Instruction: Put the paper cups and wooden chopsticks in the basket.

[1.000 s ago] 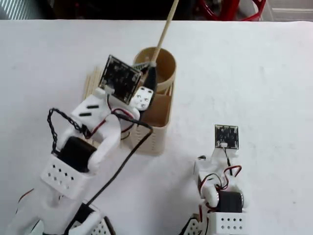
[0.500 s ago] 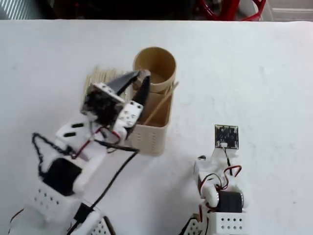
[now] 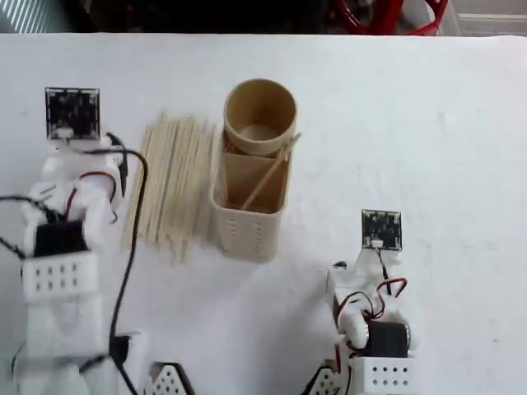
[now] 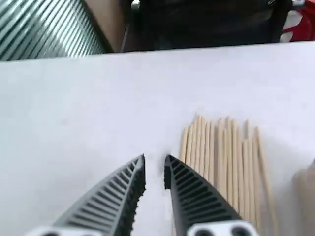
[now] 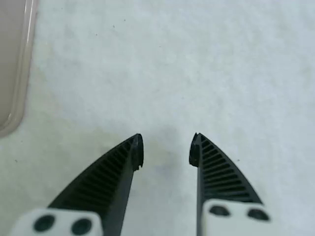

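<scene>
A tan slotted basket (image 3: pixel 243 234) stands mid-table. A brown paper cup (image 3: pixel 259 115) sits upright in its far end, and one wooden chopstick (image 3: pixel 268 177) leans slantwise in the near compartment. A loose pile of wooden chopsticks (image 3: pixel 173 185) lies on the table just left of the basket. In the left wrist view my left gripper (image 4: pixel 154 164) hovers over bare table beside the pile's (image 4: pixel 221 157) ends, narrowly open with nothing in it. My left arm (image 3: pixel 62 239) stands at the far left. My right gripper (image 5: pixel 166 147) is open over bare table, right of the basket.
The right arm (image 3: pixel 375 321) sits folded near the front edge, right of the basket. The basket's rim (image 5: pixel 15 64) edges the right wrist view. The white table ends at the back against dark clutter (image 3: pixel 379 15).
The left arm let go of a chopstick, which now lies in the basket. It then swung back left, uncovering the pile. The right arm kept still.
</scene>
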`<state>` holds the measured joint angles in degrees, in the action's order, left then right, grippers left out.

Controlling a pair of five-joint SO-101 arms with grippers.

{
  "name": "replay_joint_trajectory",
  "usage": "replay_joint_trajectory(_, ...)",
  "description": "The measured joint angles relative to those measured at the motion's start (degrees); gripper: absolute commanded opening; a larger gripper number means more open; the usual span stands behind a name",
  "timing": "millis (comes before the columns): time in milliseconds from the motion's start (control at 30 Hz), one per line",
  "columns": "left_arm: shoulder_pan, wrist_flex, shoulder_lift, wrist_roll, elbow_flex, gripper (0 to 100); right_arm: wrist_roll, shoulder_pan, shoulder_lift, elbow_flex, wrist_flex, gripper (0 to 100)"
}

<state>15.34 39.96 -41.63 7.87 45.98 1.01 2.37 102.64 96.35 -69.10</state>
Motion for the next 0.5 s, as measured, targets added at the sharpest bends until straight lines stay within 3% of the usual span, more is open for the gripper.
replay_joint_trajectory(200, 1.49, 0.44, 28.84, 0.00, -8.53, 9, 0.00, 0.00, 0.00, 0.00, 0.00, 15.9)
replay_joint_trajectory(500, -1.49, 23.65, 62.42, -0.18, -43.08, 9, 0.00, 0.00, 0.00, 0.00, 0.00, 15.9)
